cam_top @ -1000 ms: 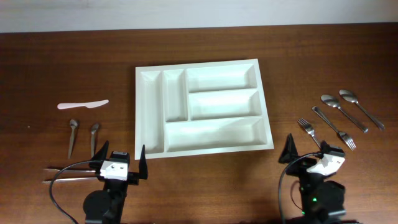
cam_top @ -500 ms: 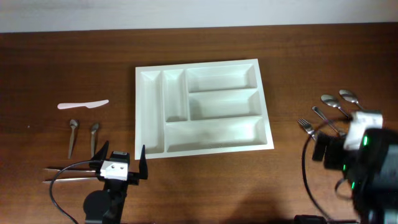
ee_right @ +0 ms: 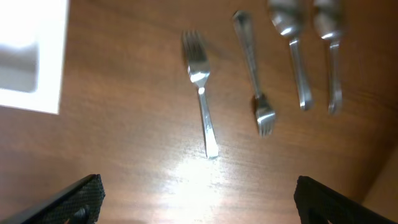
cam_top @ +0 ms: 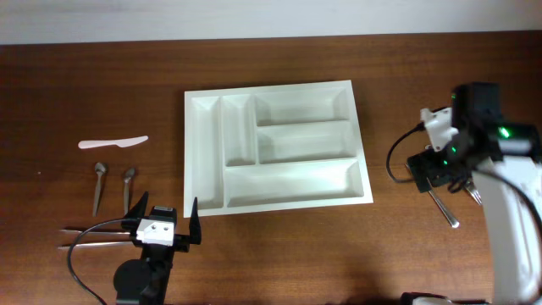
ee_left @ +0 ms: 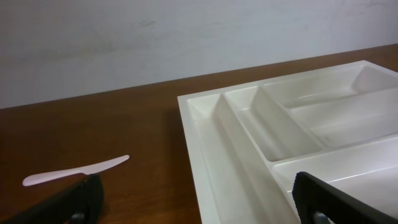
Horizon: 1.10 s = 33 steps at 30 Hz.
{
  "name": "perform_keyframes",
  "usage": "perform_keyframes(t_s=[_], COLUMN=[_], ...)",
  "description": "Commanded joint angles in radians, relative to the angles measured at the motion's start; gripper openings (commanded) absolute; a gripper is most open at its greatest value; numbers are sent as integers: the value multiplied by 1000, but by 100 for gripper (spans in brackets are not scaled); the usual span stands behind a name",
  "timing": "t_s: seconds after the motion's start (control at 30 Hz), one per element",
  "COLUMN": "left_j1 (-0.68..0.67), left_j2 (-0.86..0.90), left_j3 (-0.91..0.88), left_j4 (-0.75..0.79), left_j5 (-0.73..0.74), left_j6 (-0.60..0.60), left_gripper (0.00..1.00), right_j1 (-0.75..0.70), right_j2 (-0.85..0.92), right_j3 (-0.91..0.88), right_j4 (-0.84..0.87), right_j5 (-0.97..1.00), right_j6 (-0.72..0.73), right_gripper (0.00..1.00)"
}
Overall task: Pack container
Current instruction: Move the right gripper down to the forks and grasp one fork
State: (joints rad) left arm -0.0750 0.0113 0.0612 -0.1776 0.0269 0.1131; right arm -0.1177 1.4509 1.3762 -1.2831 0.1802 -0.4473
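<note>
White plastic container (cam_top: pixel 275 144), centre of the bench (cam_top: pixel 406 76), every compartment empty: packing not yet begun.
Right pincer (ee_right: pixel 200 200) hovers over cutlery to the right of the container, jaws wide apart, holding nothing. Nearest fork (ee_right: pixel 200 87) lies flat, apart from the spoons (ee_right: pixel 292 50). Left pincer (cam_top: pixel 167 219) sits at the front edge, equally wide, empty. Step judged: approach to a first pick. Next move calls for descent astride the fork handle, then closure.

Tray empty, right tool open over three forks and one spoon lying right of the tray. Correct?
Wrong count. The right wrist view shows two forks and two spoons, not three and one. The rest stands: the tray is empty, and the right tool is open over the cutlery lying right of it.
</note>
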Motion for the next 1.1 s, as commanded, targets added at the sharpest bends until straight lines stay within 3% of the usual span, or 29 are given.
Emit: perform_keyframes(t_s=[0.0, 0.13, 0.37, 1.07], left_j1=[6, 6, 6, 6], left_j2=[-5, -5, -5, -5], left_j3=[-8, -8, -8, -8], left_j4=[2, 2, 2, 2], left_j5=[11, 11, 11, 11], left_j6=[16, 16, 16, 16], left_gripper=[99, 99, 99, 99], right_j1=[-43, -134, -269, -276], right_j2=[131, 246, 257, 303], right_j3=[13, 13, 2, -198], right_j4=[0, 6, 25, 286], right_j5=[-12, -105, -207, -215], right_j6=[-76, -77, -103, -252], right_gripper=[99, 99, 99, 99])
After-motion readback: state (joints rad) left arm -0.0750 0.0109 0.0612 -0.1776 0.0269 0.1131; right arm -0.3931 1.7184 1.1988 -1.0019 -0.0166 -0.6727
